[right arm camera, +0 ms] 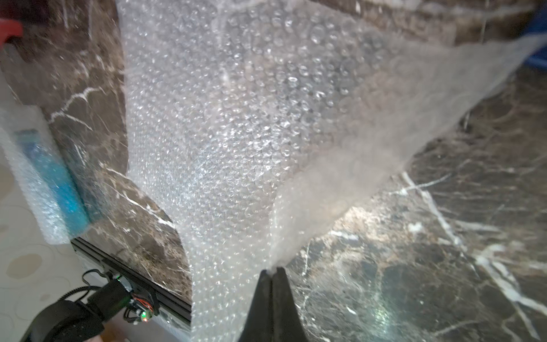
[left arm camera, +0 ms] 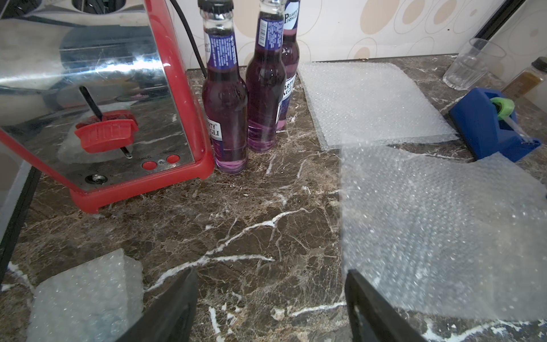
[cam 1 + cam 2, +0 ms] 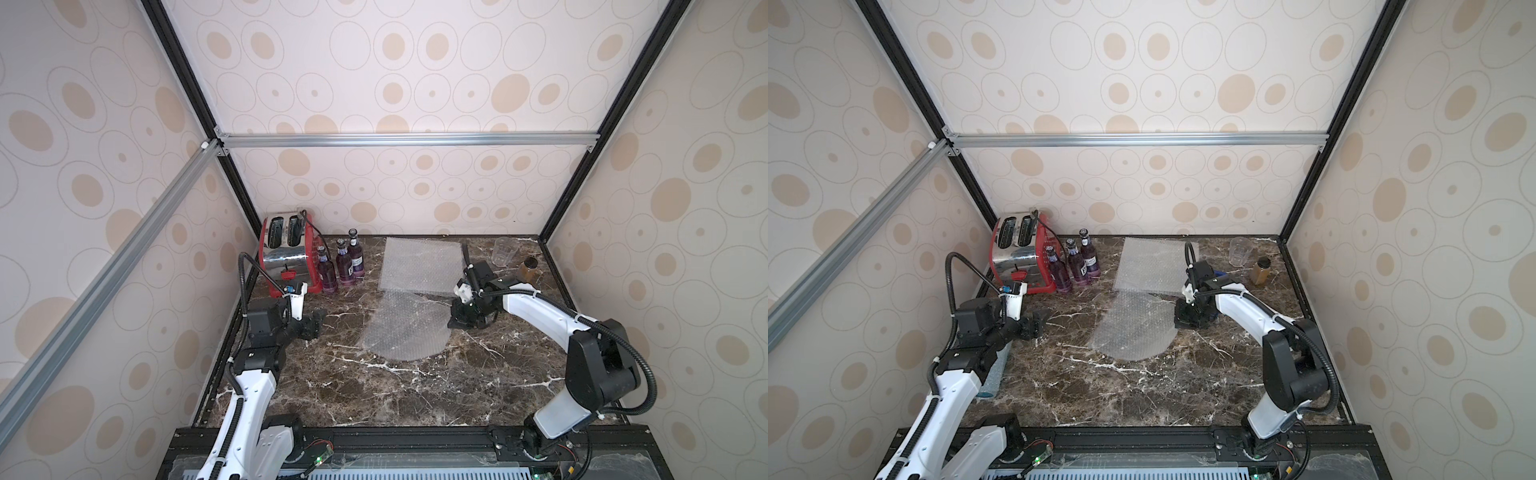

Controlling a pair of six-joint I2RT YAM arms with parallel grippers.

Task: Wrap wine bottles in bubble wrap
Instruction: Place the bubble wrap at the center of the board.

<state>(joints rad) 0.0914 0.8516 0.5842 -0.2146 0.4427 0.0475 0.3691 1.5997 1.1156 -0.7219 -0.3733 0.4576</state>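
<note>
Right pincer (image 1: 271, 271) is clamping on the edge of a bubble wrap sheet (image 1: 236, 118), holding that edge up off the tabletop (image 1: 414, 266). Left pincer (image 2: 270, 275) is hanging open. Three wine bottles (image 2: 265, 88) are standing by the toaster (image 2: 118, 88), carrying purple liquid; a blue bottle (image 1: 56, 177) is lying wrapped at the tabletop's left edge. Jar (image 2: 524, 80) is holding brown stuff.
</note>
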